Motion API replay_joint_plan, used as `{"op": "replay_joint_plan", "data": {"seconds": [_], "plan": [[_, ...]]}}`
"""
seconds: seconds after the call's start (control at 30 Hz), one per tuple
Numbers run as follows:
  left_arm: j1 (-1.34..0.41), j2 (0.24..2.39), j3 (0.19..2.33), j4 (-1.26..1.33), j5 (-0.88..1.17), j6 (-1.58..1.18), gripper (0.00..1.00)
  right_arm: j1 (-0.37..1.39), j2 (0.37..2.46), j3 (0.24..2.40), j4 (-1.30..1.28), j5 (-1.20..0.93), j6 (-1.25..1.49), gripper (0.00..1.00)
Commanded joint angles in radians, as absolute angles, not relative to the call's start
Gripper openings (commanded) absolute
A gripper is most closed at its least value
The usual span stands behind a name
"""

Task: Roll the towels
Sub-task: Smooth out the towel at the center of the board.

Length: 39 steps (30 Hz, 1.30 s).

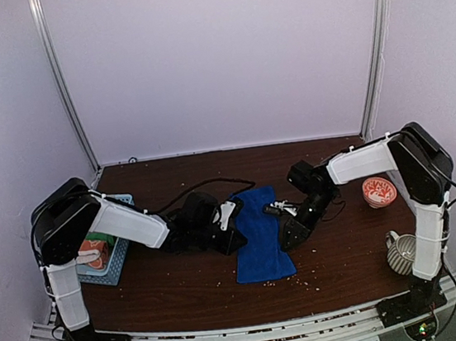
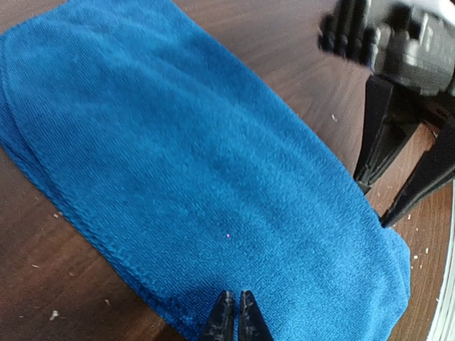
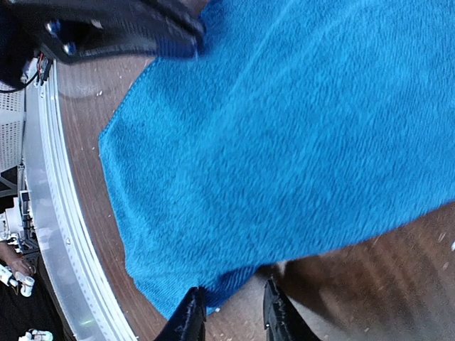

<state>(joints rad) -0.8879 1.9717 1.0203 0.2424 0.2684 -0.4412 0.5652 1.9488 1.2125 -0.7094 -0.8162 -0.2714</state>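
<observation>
- blue towel (image 1: pixel 261 235) lies flat on the table (image 1: pixel 176 289).
- left pincer (image 2: pixel 234 321) is at the towel's left edge, tips together.
- right pincer (image 3: pixel 231 312) is at the towel's right edge, tips apart.

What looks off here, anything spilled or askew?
Pale crumbs are scattered over the table, mostly at the near end of the blue towel; they look like a spill. The towel lies flat, slightly slanted. Nothing looks damaged.

Open tabletop (image 1: pixel 212 172) beyond towel (image 1: pixel 261 237); basket (image 1: pixel 124 254) left, bowl (image 1: pixel 379 191) right.
</observation>
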Motion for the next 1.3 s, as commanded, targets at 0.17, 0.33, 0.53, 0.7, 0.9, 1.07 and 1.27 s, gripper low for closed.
{"op": "replay_joint_plan", "data": {"seconds": [0.17, 0.33, 0.53, 0.7, 0.9, 1.07, 1.27], "plan": [[-0.885, 2.012, 1.047, 0.263, 0.29, -0.451, 0.03, 0.561, 2.006, 1.254, -0.682, -0.864, -0.235, 0.21], [-0.884, 2.025, 1.052, 0.211, 0.254, -0.44, 0.0, 0.547, 1.976, 1.23, -0.708, -0.848, -0.239, 0.06], [-0.884, 2.036, 1.038, 0.194, 0.239, -0.442, 0.0, 0.49, 1.915, 1.145, -0.712, -0.828, -0.227, 0.02], [-0.884, 2.037, 1.026, 0.196, 0.227, -0.446, 0.0, 0.48, 1.911, 1.117, -0.727, -0.836, -0.23, 0.01], [-0.884, 2.019, 1.029, 0.2, 0.243, -0.433, 0.0, 0.48, 1.914, 1.128, -0.744, -0.839, -0.243, 0.09], [-0.884, 1.915, 1.01, 0.225, 0.314, -0.377, 0.04, 0.472, 1.886, 1.211, -0.804, -0.853, -0.277, 0.26], [-0.884, 1.861, 1.047, 0.186, 0.273, -0.312, 0.08, 0.448, 1.933, 1.307, -0.756, -0.811, -0.226, 0.25]]}}
